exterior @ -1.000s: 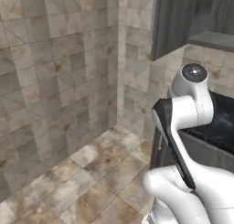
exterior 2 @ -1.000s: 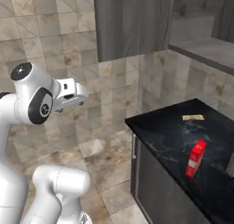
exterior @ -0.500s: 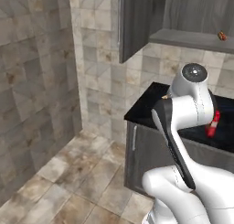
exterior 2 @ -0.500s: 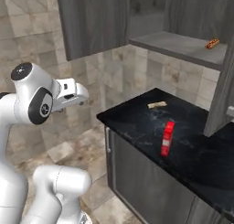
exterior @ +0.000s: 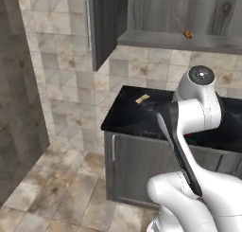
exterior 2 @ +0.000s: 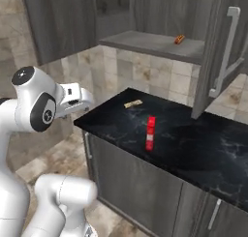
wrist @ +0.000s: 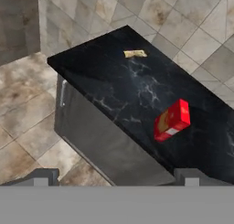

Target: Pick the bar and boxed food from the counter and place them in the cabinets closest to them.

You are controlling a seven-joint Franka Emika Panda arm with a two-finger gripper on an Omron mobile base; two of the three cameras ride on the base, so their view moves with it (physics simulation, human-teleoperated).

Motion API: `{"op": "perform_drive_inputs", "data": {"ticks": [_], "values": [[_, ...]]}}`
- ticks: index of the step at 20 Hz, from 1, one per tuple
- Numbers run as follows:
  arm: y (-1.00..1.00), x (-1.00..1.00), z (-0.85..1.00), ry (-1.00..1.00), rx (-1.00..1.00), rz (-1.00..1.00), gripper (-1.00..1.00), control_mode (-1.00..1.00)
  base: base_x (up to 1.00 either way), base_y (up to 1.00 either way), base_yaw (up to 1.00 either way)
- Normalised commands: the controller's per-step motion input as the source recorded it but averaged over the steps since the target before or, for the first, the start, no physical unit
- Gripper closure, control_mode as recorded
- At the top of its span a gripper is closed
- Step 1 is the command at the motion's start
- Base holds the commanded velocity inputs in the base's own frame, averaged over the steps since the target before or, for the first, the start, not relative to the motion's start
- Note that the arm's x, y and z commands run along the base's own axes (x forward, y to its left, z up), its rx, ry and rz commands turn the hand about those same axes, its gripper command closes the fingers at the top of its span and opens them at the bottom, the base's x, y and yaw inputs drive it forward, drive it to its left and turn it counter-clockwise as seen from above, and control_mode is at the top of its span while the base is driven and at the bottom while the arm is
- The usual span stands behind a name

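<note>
The boxed food, a slim bright red carton, stands upright near the middle of the black veined counter. In the hand view the boxed food lies ahead and to the right of my gripper, well apart from it. My gripper hovers off the counter's left end, open and empty. Above the counter, the cabinets stand open with a grey shelf floor. The bar is in view on the counter.
The pale tan bar lies near the counter's back left. A small orange-brown bun sits on the shelf. An open cabinet door hangs over the counter at right, another door at left. Tiled floor spreads left.
The whole picture has shifted: the base has driven, bringing counter and open cabinets nearer and more central. The arm's pose looks the same and the gripper stays open.
</note>
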Motion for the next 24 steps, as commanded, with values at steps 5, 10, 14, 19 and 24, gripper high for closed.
{"op": "perform_drive_inputs", "data": {"ticks": [5, 10, 14, 19, 24], "values": [[0.0, 0.0, 0.0, 0.0, 0.0, 0.0, -1.0, 1.0, 0.0, 0.0, -0.41], [0.0, 0.0, 0.0, 0.0, 0.0, 0.0, -1.0, 1.0, 0.0, 0.0, -0.39], [0.0, 0.0, 0.0, 0.0, 0.0, 0.0, -1.0, 1.0, 0.0, 0.0, -0.39], [0.0, 0.0, 0.0, 0.0, 0.0, 0.0, -1.0, 1.0, 0.0, 0.0, -0.37], [0.0, 0.0, 0.0, 0.0, 0.0, 0.0, -1.0, 1.0, 0.0, 0.0, -0.34]]}}
